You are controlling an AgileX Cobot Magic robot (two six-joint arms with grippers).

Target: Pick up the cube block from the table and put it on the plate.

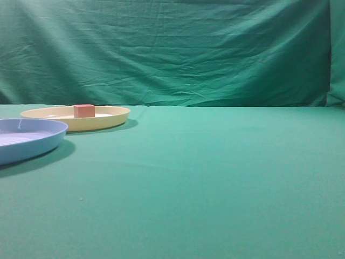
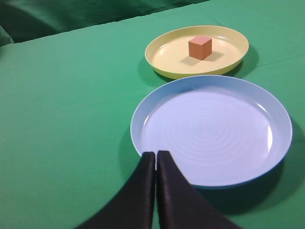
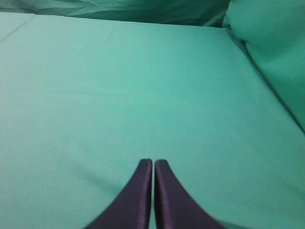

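Observation:
The small reddish-pink cube block [image 1: 84,110] sits inside the pale yellow plate [image 1: 110,120] at the far left of the green table [image 1: 215,172]. In the left wrist view the cube block [image 2: 199,47] rests near the middle of the yellow plate [image 2: 167,55], well beyond my left gripper [image 2: 156,153]. The left gripper is shut and empty, its tips over the near rim of the light blue plate. My right gripper [image 3: 153,161] is shut and empty over bare green cloth. Neither gripper shows in the exterior view.
A light blue ribbed plate [image 1: 38,143] lies in front of the yellow plate at the left edge; it also shows in the left wrist view [image 2: 281,138]. A green cloth backdrop [image 1: 172,48] hangs behind the table.

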